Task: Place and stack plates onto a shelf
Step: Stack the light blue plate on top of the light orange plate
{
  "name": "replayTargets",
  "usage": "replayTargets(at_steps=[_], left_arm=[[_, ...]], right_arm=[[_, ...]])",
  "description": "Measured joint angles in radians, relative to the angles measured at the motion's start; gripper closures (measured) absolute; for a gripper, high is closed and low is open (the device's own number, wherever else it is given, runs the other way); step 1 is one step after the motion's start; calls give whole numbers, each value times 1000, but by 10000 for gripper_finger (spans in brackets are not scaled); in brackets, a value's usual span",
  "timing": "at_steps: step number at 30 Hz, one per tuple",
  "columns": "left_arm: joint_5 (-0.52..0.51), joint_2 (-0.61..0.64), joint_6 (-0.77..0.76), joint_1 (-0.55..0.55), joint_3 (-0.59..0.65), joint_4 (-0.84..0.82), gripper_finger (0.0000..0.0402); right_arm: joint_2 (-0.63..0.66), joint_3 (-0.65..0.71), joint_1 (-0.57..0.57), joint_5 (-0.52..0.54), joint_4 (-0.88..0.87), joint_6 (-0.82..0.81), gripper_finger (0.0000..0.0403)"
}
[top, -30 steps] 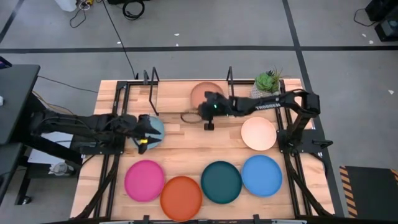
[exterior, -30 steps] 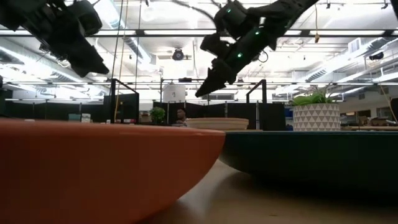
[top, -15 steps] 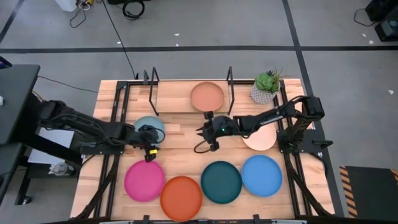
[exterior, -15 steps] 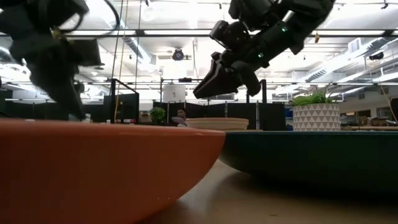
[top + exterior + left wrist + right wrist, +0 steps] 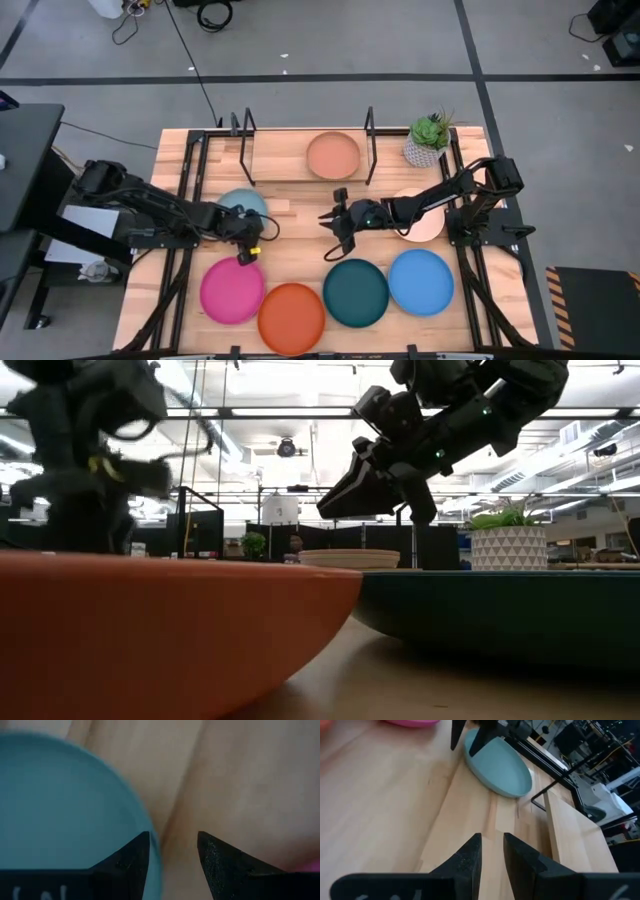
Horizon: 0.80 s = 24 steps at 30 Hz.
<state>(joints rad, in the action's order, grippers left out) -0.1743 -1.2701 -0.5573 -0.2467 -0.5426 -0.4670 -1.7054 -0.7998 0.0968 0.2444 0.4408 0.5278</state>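
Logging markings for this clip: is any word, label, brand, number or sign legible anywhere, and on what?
None legible.
Right arm: pale lettering along its dark link, too small to read.
Round plastic plates such as the light blue one, and the white patterned plant pot: no text visible.

Grey floor (image 5: 560, 90) crossed by dark tape lines; ceiling strip lights (image 5: 300, 412) overhead.

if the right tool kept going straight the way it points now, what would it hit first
Probably the light blue plate. The right tool points across the bare wooden tabletop toward it, with the left tool at that plate's rim. Depth is unclear; a downward tilt would meet the tabletop first.
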Motion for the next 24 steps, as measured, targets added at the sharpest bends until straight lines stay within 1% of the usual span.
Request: replayTargets(at_steps=[2, 4, 9, 14, 19, 22, 24], left_arm=[[-36, 0, 19, -14, -40, -47, 228], [-64, 0, 19, -23, -54, -81, 228], [-77, -3, -7, -23, -55, -87, 228], [-81, -63, -33, -23, -57, -57, 228], [-92, -158, -7, -23, -58, -40, 229], [-93, -172, -7, -24, -59, -33, 241], [-90, -170, -7, -24, -59, -28, 261]], right_arm=[[0, 0, 1, 0, 0, 0, 317], [0, 0, 1, 1, 0, -6, 317], [0, 0, 2, -2, -16, -34, 317], [0, 0, 10, -2, -38, -56, 317], [0, 0, 35, 5, -44, -54, 317], [0, 0, 46, 29, -45, -51, 317], [0, 0, 48, 32, -46, -51, 317]])
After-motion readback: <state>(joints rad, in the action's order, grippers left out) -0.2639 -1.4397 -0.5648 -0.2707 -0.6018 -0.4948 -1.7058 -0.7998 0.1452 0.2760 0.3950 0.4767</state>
